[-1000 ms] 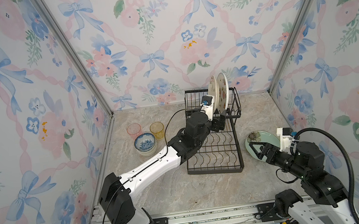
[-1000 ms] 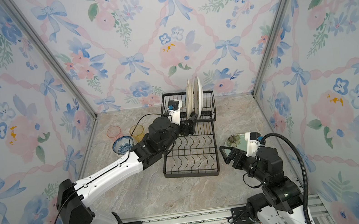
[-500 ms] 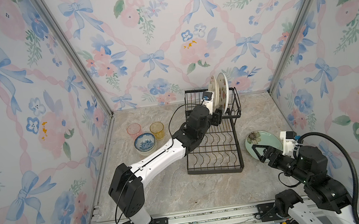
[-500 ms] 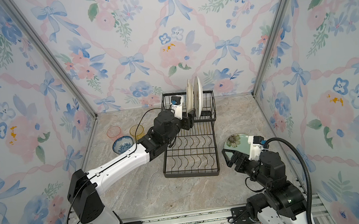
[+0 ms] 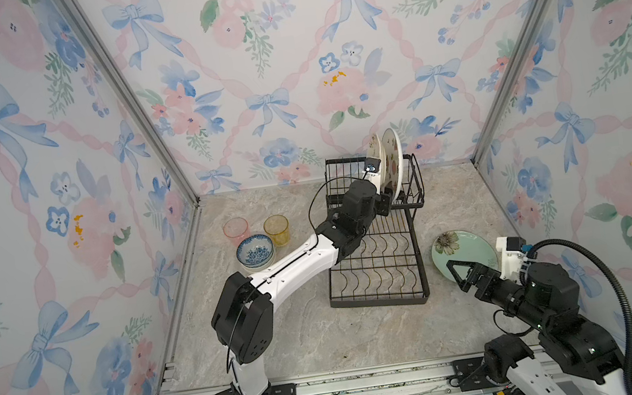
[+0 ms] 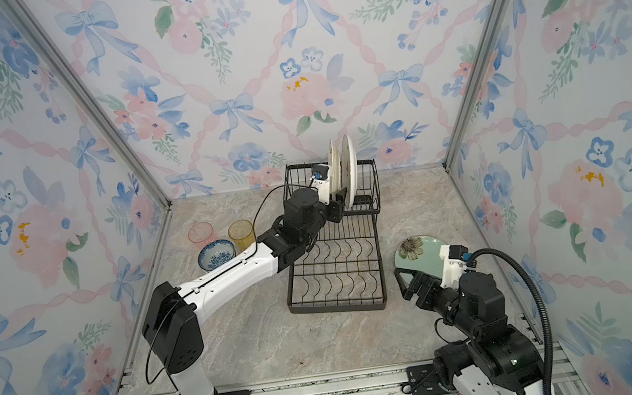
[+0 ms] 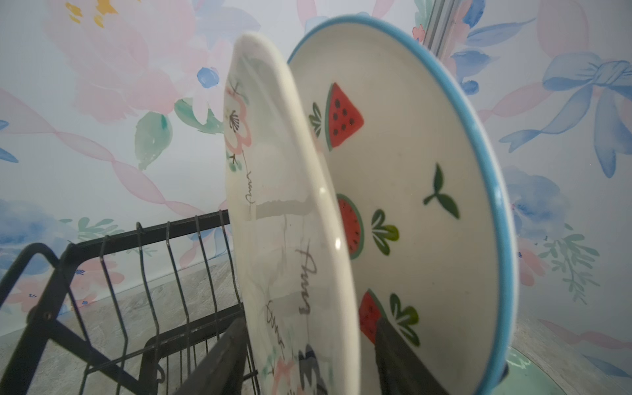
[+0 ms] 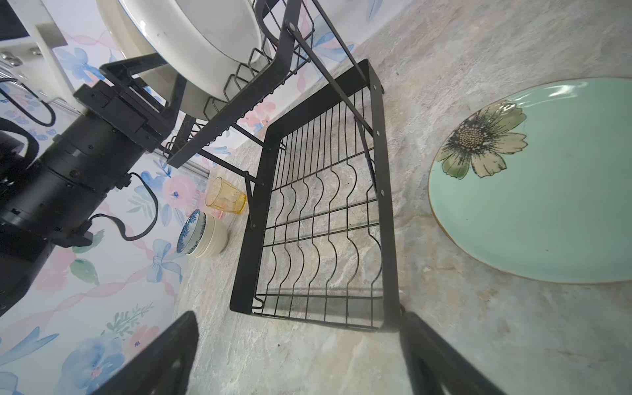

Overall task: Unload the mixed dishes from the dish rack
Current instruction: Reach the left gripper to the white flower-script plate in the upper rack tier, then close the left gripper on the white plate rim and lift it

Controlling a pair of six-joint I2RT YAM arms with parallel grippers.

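Rack (image 5: 379, 303) sits mid-table (image 5: 326, 340). Upper shelf (image 5: 416, 182) holds two plates standing on edge in its slots. The floral plate (image 7: 273, 205) is on the left-arm side and the melon plate (image 7: 410, 171), blue rim, is just beside it. Their rims are close, with a narrow gap between them. Lower tray (image 8: 244, 256) shows its wavy dividers, with marble visible through the wires.

Left gripper (image 7: 307, 325) is up at the shelf, fingers (image 7: 222, 359) straddling the floral plate's lower edge. One finger is on the printed face, the other in the gap between the two plates. The jaws stand apart with the plate between them — can't tell from the wrist view whether they press on it.

Right gripper (image 8: 300, 316) hovers well above the table off the rack's front right corner, jaws wide apart over bare marble. Mint plate (image 5: 468, 244) lies flat on the table right of the rack, just beside that gripper. In both top views the gripper covers part of the plate's near edge.

Left of the rack, on the table, is one stack — blue bowl (image 5: 254, 251) nested on top of cream bowls (image 8: 215, 236). Pink tumbler (image 5: 236, 230) and amber tumbler (image 5: 277, 229) stand upright just behind the stack, side by side, with the amber one nearer the rack.
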